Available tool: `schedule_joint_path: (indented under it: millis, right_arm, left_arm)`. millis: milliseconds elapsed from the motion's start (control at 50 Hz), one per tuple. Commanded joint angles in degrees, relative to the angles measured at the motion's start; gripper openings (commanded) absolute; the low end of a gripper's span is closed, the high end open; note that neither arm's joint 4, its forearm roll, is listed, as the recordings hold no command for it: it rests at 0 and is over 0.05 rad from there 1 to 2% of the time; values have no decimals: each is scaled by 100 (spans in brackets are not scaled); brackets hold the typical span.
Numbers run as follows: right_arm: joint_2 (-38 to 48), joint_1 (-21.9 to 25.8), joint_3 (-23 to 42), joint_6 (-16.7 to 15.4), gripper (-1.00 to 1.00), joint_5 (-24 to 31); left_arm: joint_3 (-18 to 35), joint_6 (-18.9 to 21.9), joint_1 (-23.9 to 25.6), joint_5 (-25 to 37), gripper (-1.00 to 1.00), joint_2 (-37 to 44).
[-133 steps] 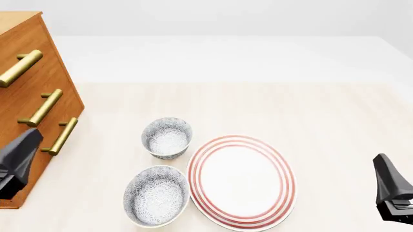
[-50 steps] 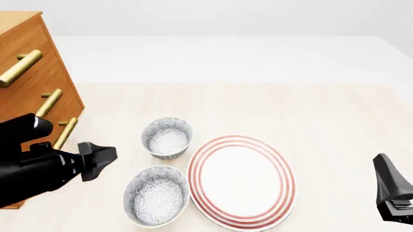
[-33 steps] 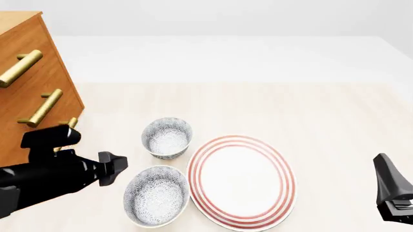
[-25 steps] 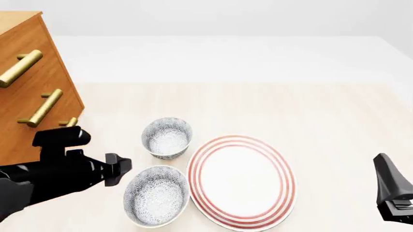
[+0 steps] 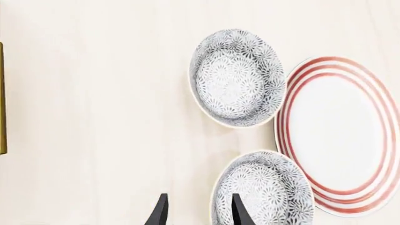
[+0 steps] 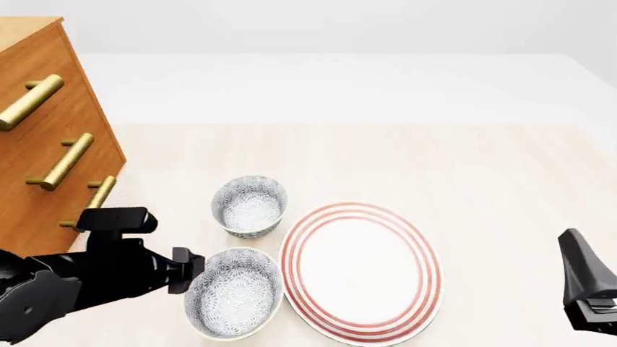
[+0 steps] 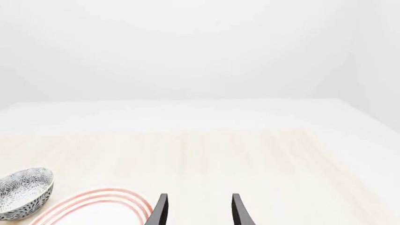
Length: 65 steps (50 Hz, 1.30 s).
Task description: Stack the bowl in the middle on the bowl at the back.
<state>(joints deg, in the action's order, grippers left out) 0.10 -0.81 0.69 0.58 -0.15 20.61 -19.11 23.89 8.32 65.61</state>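
Bowl in the middle (image 6: 233, 293), wide and shallow with grey speckle, sits at the near edge of the table (image 6: 501, 181), its right rim almost touching the red-ringed plate (image 6: 360, 271). Just behind it, with a narrow strip of bare wood between them, stands the bowl at the back (image 6: 250, 205), narrower and taller-sided, also close to the plate's rim. The left gripper (image 6: 193, 269) has its tip at the middle bowl's left rim; in the left wrist view its two fingers stand apart, one over the bowl's rim and one over bare wood beside it, holding nothing. Left of the bowls stands a wooden drawer unit (image 6: 43, 137) with brass handles, leaving a lane of table between it and the bowls. Beyond and to the right of the plate the wood lies open. The right gripper (image 6: 588, 293) sits low at the right edge, well apart from the dishes; only its wrist view shows its fingers parted, with the plate's rim and one bowl off to the side.
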Motion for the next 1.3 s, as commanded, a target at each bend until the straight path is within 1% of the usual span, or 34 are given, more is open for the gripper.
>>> schedule_joint_path:
  millis: [20, 180, 480, 760, 880, 920, 940, 1300]
  right_arm:
    - [-1, 1, 4, -1, 100, 0]
    - [-2, 6, 3, -3, 100, -2]
    - [-4, 8, 2, -2, 100, -4]
    - [-4, 9, 1, -2, 100, -4]
    - [-4, 11, -1, 1, 100, -4]
    - [-4, 11, -1, 0, 100, -6]
    - [-4, 11, -1, 0, 100, -6]
    - [-5, 16, -3, -9, 100, -7]
  left_arm:
    - [-197, -37, 161, -218, 100, 213]
    - [-307, -128, 359, -336, 100, 309]
    - [-354, -214, 515, -564, 100, 499]
    - [-387, -360, 728, -966, 100, 845]
    - [-415, -389, 820, -1033, 100, 893]
    - [-408, -363, 783, -1017, 100, 877]
    - [-404, -352, 763, -998, -100, 866]
    - [-378, -228, 597, -701, -100, 544]
